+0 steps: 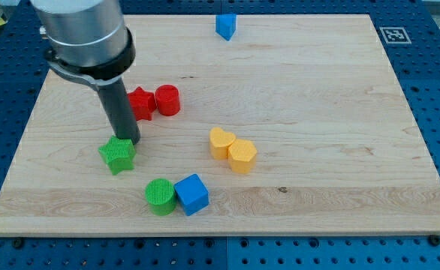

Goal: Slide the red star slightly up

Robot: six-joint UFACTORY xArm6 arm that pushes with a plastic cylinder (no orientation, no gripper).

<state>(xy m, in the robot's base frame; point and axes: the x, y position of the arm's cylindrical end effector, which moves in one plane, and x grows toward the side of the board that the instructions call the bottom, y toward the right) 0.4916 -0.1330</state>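
The red star (141, 103) lies on the wooden board at the view's left of centre, partly hidden behind my rod. A red cylinder (167, 100) touches it on the view's right. My tip (128, 141) rests on the board just below the red star and right at the top edge of the green star (118, 155).
A green cylinder (160, 196) and a blue cube (192, 194) sit side by side near the view's bottom. Two yellow blocks, a heart (221, 142) and a hexagon-like piece (242, 156), touch at centre. A blue block (225, 26) stands at the view's top. The board (317, 112) lies on a blue pegboard.
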